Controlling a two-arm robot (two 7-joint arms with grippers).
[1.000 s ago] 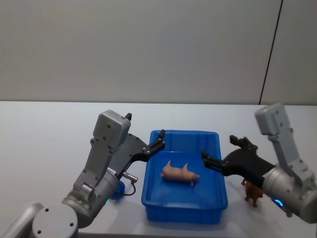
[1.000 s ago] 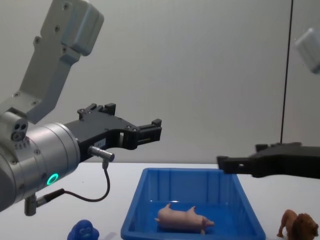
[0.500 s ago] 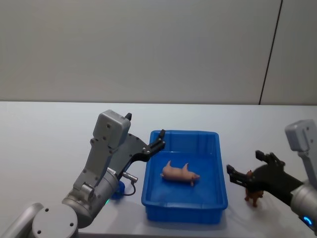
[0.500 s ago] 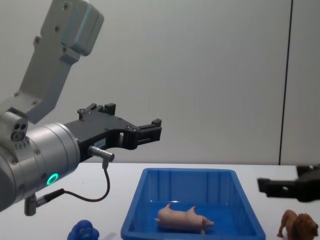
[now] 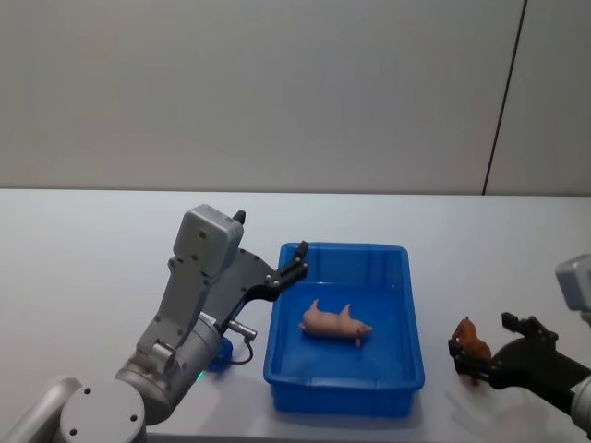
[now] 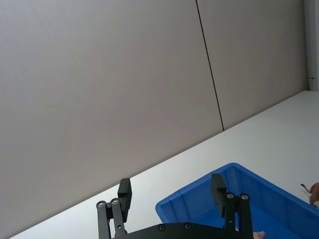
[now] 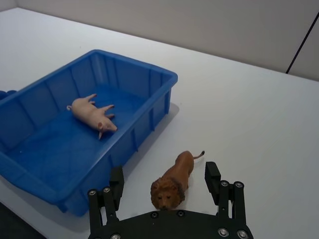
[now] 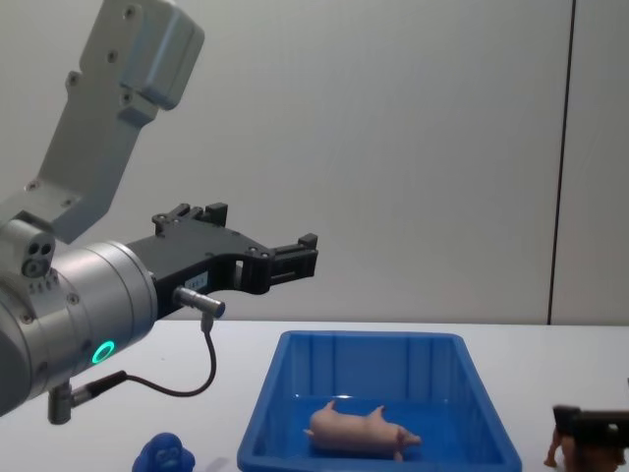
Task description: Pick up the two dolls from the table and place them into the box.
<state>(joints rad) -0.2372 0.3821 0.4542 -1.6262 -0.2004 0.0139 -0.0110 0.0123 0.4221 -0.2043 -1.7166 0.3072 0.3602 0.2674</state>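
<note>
Apart from a small white printed label on the left gripper, no readable text, labels, brand marks, numbers or signs anywhere in these views. Nothing legible on any other surface.

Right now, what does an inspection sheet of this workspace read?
Surface: white table, flat.
Job's things: pig lying inside the blue box; lion standing on the table outside the box's right wall.
Clutter: small blue figure left of the box.
Grippers: left gripper raised by the box's left side, jaws open, empty; right gripper low, jaws open either side of the lion.
Cables: black cable looping under the left wrist.
Surroundings: plain grey wall.
</note>
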